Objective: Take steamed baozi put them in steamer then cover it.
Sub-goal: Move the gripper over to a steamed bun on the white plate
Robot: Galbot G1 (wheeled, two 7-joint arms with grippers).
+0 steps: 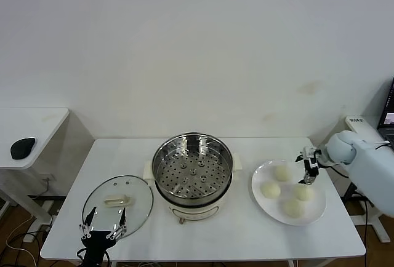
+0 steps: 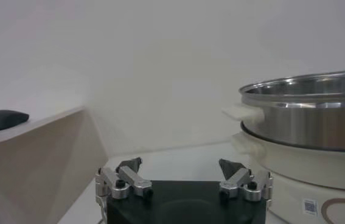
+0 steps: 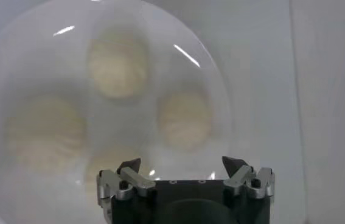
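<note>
**Robot poised over a plate of buns, steamer empty and uncovered**

On a white table (image 1: 246, 230), a round shiny stainless-steel steamer (image 1: 192, 170) with a perforated tray sits at the centre on a cream-white base, nothing inside it. To its right, a flat white plate (image 1: 317, 210) holds four small, smooth, cream-white steamed baozi (image 1: 271, 189), near one another. The right gripper (image 1: 308, 170) hangs just above the plate's far side, jaws spread wide and holding nothing. The left gripper (image 1: 103, 224) waits at the table's near left edge, jaws likewise wide and empty, beside the round clear glass cover (image 1: 132, 208) with its cream-white handle, which lies flat on the table left of the steamer.

The buns look soft and light; they would likely dent under a hard squeeze, so a gentle grip across the sides of the dome seems wisest. The glass lid is probably heavier and breakable, best lifted by its central handle.
</note>
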